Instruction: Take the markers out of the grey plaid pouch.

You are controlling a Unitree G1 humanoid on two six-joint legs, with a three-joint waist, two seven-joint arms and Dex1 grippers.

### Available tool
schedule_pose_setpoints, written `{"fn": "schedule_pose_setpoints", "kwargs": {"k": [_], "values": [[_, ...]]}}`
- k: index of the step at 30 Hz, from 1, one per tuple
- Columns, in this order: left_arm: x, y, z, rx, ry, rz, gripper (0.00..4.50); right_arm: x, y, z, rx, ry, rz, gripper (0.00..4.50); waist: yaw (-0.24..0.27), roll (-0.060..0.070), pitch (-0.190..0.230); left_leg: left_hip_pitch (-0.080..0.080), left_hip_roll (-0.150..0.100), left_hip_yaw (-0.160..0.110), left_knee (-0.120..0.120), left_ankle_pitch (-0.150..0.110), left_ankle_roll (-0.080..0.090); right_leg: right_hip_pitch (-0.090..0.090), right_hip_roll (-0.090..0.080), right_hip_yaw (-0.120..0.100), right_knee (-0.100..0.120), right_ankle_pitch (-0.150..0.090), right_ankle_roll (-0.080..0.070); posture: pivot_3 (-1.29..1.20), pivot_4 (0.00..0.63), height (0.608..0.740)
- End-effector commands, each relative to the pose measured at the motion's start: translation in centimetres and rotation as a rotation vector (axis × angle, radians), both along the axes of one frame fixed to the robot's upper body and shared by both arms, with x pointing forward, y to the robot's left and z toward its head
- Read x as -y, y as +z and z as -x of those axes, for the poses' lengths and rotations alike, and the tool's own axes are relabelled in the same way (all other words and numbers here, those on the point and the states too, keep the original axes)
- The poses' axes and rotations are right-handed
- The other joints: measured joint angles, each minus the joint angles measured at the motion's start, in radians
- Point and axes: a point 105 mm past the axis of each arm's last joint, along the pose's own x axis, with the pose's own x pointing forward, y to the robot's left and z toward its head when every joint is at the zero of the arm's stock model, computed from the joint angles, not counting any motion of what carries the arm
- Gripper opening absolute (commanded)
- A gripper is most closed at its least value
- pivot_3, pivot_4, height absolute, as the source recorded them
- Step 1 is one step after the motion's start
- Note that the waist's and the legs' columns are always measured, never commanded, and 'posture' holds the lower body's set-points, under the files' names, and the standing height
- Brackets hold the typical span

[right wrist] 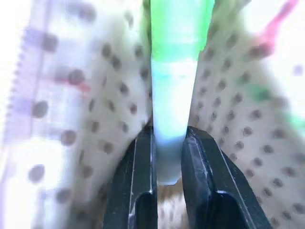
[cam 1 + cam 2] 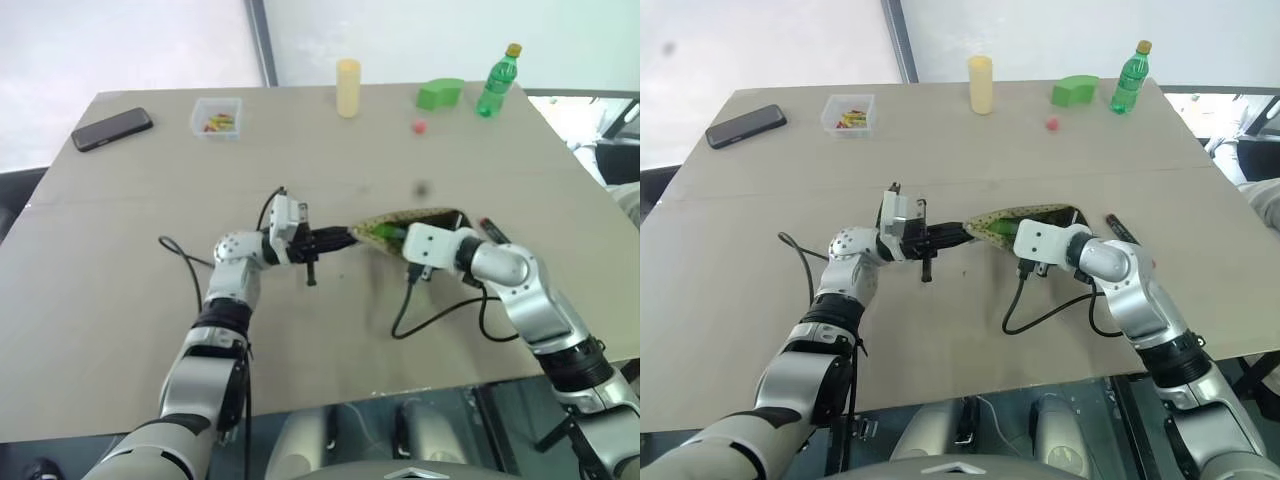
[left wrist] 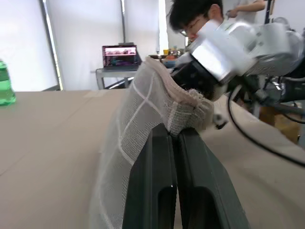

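Left gripper [image 2: 345, 238]: centre of the left eye view, its 2 black fingers [image 3: 152, 191] pressed together on the edge of the grey plaid fabric pouch [image 3: 143, 124], pinching the cloth at the pouch's left end.
Right gripper [image 1: 167, 157]: just right of centre in the left eye view, white housing at the pouch's mouth; in the right wrist view its 2 black fingers [image 1: 202, 162] clamp the pale end of the bright green marker [image 1: 174, 71] from both sides.
Grey plaid pouch: centre of the left eye view, held up off the tan table [image 2: 130, 300] between the 2 grippers, mouth open, yellowish lining with dark dots [image 1: 228, 119] showing around the marker.
Green marker: inside the open pouch, a green patch [image 2: 385, 232] visible at the mouth in the left eye view.
Red marker with a black end [image 2: 493, 228]: lies on the table just right of the pouch, beside the right arm.
Black phone [image 2: 112, 128]: upper left of the left eye view.
Clear plastic box of small coloured pieces [image 2: 217, 117]: upper left of centre, right of the phone.
Pale yellow cylinder [image 2: 348, 87]: top centre, upright.
Green block [image 2: 440, 94]: upper right, near the far table edge.
Green plastic bottle with a yellow cap [image 2: 497, 82]: upper right, upright, right of the block.
Small red ball [image 2: 420, 127]: upper right, in front of the block.
Person [image 3: 195, 19]: behind the table in the left wrist view, head bent down.
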Motion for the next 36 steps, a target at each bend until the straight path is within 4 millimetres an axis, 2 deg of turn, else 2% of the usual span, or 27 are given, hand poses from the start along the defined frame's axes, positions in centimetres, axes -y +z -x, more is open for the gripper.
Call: {"fn": "schedule_pose_setpoints", "kwargs": {"k": [1,7,9,11,13,15,18,19,22,25,26,32,36], "values": [[-0.4,0.4,-0.4,0.034,0.019,-0.013,0.00,0.6,3.0,0.7,-0.017,-0.022,-0.148,0.24,0.001,0.000,0.000,0.000,0.000,0.000,0.000,0.000,0.000,0.000,0.000,0.000,0.000,0.000,0.000,0.00,0.150,0.736],[-0.7,0.1,-0.8,0.037,0.059,-0.044,0.00,1.2,4.9,2.0,-0.029,0.031,-0.219,0.24,0.008,0.000,0.000,0.000,-0.001,0.000,0.001,0.000,0.001,0.000,-0.002,-0.001,0.000,0.000,0.000,0.00,0.150,0.736],[-0.9,0.0,-1.0,0.039,0.075,-0.058,0.00,0.6,6.5,3.1,-0.030,0.096,-0.313,0.24,0.009,0.000,0.000,0.000,-0.001,0.000,0.000,0.000,0.001,-0.001,-0.002,-0.001,0.000,0.000,0.000,0.00,0.150,0.736],[-1.0,-0.2,-1.1,0.047,0.089,-0.075,0.00,0.2,8.9,4.1,-0.026,0.146,-0.458,0.24,0.010,0.000,0.000,0.000,0.000,-0.001,0.000,0.000,0.001,-0.001,-0.002,-0.001,0.000,0.000,0.000,0.00,0.150,0.736],[-1.1,-0.3,-1.1,0.054,0.098,-0.081,0.00,0.6,11.4,4.4,0.007,0.143,-0.587,0.24,0.009,0.000,0.000,0.000,0.000,-0.001,0.000,0.000,0.001,0.000,-0.002,-0.002,0.000,0.000,0.000,0.00,0.150,0.736],[-1.5,-0.3,-1.1,0.070,0.105,-0.086,0.00,2.0,13.3,4.0,0.045,0.079,-0.660,0.24,0.010,0.000,0.000,0.000,0.000,-0.001,0.001,-0.001,0.001,-0.001,-0.004,-0.002,0.000,0.000,0.000,0.00,0.150,0.736],[-2.6,-0.3,-1.0,0.111,0.127,-0.122,0.00,5.5,14.3,3.0,0.111,-0.117,-0.617,0.24,0.020,0.000,0.000,0.000,-0.001,-0.001,0.001,-0.001,0.001,-0.001,-0.008,-0.004,0.000,0.000,0.000,0.00,0.150,0.736],[-3.0,-0.4,-0.9,0.128,0.136,-0.139,0.00,6.6,14.1,2.6,0.111,-0.189,-0.582,0.24,0.024,0.000,0.000,0.000,-0.001,-0.001,0.001,-0.001,0.001,-0.001,-0.009,-0.004,0.000,0.000,0.000,0.00,0.150,0.736],[-4.6,-0.6,-1.6,0.149,0.246,-0.187,0.00,10.5,11.6,1.5,0.118,-0.436,-0.356,0.24,0.026,0.000,0.000,-0.001,-0.002,-0.001,0.000,-0.001,0.001,-0.001,-0.011,-0.004,-0.001,0.000,0.000,0.00,0.150,0.736],[-6.3,-0.9,-2.1,0.242,0.383,-0.265,0.00,12.8,8.4,1.1,0.038,-0.589,-0.254,0.24,0.023,0.000,0.000,-0.002,-0.002,-0.001,-0.002,0.000,-0.001,-0.002,-0.011,-0.004,-0.002,0.000,0.000,0.00,0.150,0.736],[-6.6,-0.9,-2.1,0.267,0.407,-0.278,0.00,13.1,7.3,1.0,0.000,-0.622,-0.246,0.24,0.021,0.000,0.000,-0.002,-0.002,-0.001,-0.002,0.000,-0.002,-0.002,-0.011,-0.003,-0.002,0.000,0.000,0.00,0.150,0.736],[-7.5,-1.4,-1.2,0.395,0.464,-0.327,0.00,12.1,1.6,1.7,-0.226,-0.684,-0.188,0.24,0.022,0.000,0.000,-0.001,-0.001,0.001,-0.002,-0.002,0.002,-0.003,-0.012,-0.001,-0.002,0.000,0.000,0.00,0.150,0.736],[-8.7,-1.6,-0.4,0.406,0.500,-0.325,0.00,12.1,0.1,1.8,-0.328,-0.707,-0.206,0.24,0.023,0.000,0.000,-0.002,-0.001,0.001,-0.002,-0.002,0.003,-0.003,-0.013,0.002,-0.002,0.000,0.000,0.00,0.150,0.736]]}}
